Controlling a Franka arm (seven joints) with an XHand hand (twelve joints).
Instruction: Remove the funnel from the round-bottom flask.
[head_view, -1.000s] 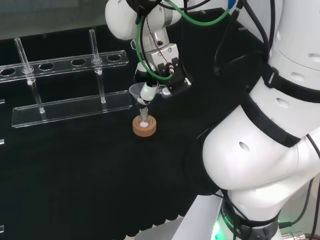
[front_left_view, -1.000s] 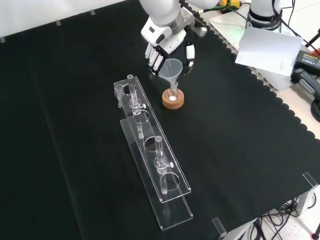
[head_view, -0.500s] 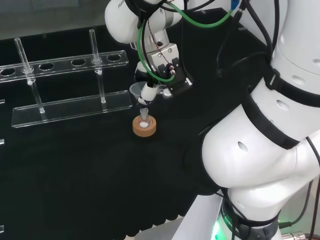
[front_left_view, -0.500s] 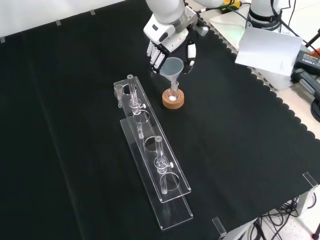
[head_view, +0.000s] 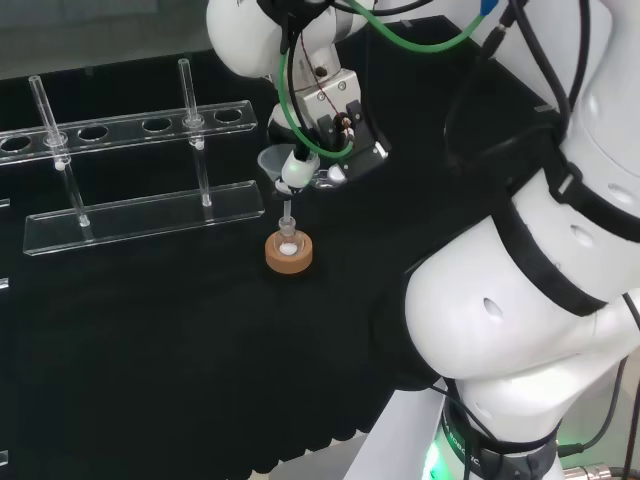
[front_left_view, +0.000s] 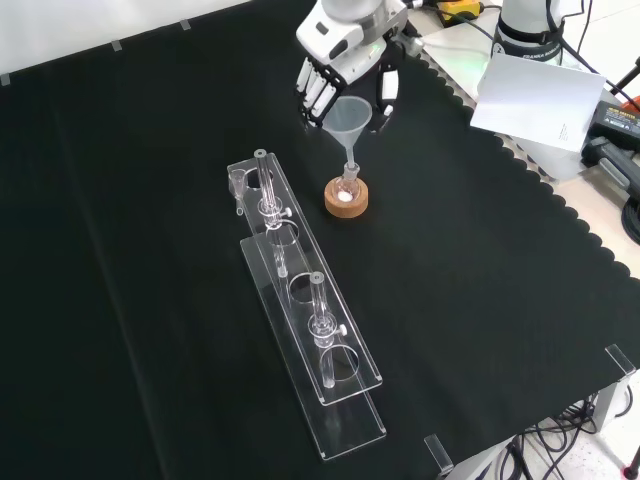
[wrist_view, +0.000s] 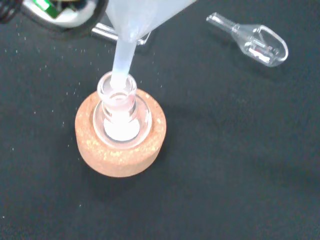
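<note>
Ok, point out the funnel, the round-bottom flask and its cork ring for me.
funnel (front_left_view: 348, 114): front view, on the cone's wall.
round-bottom flask (wrist_view: 118, 94): wrist view, on the neck's rim.
cork ring (wrist_view: 120, 157): wrist view, on the ring's outer top face.

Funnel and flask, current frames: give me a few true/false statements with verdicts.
1. The robot hand holds the funnel. True.
2. The funnel lies flat on the cloth. False: it is upright, stem pointing down at the flask neck.
3. The round-bottom flask sits in a cork ring. True.
4. The flask stands in the clear rack. False: it stands apart, beside the rack.
5. The flask has tipped over. False: it is upright.
</note>
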